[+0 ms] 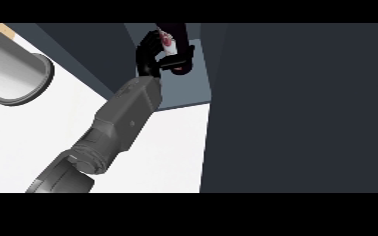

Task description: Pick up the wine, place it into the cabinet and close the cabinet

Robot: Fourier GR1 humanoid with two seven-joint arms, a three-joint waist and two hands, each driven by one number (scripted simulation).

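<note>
The wine bottle (pixel 171 41) is dark with a white and red label and shows at the top of the view, inside the open cabinet (pixel 188 92). My left hand (pixel 151 60) is shut on it, with fingers curled round the left side and the thumb on the right, hiding most of the bottle. The grey forearm (pixel 122 125) reaches up to it from the lower left. I cannot tell whether the bottle's base rests on the cabinet floor. The right hand does not show.
The cabinet's dark door (pixel 295 110) fills the right half of the view and stands open. The white counter (pixel 173 150) lies under the forearm. A grey round vessel (pixel 22 75) sits at the left edge. A dark cabinet wall (pixel 88 50) runs behind it.
</note>
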